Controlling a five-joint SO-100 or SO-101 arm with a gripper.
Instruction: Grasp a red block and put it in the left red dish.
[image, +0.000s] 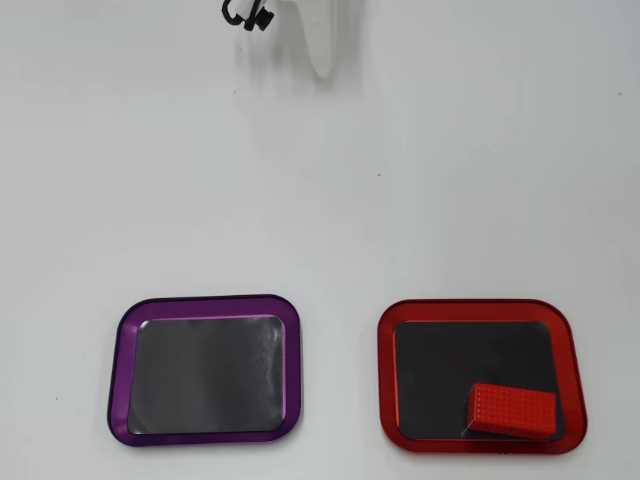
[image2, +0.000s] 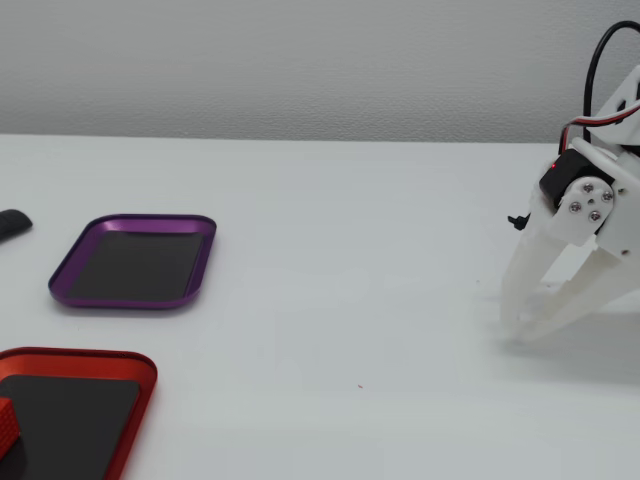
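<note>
The red block (image: 511, 410) lies flat inside the red dish (image: 475, 308), in the near right corner of its black floor in the overhead view. The fixed view shows the same dish (image2: 75, 361) at the bottom left, with only a sliver of the block (image2: 5, 421) at the picture's edge. My gripper (image2: 517, 327) is far from both, at the right of the fixed view, pointing down at the table. Its white fingertips meet with nothing between them. From overhead only its tip (image: 322, 68) reaches in at the top edge.
A purple-rimmed dish (image: 210, 304) of the same shape sits empty beside the red one, also in the fixed view (image2: 120, 301). A small dark object (image2: 10, 223) lies at the left edge of the fixed view. Black cabling (image: 245, 15) hangs by the arm.
</note>
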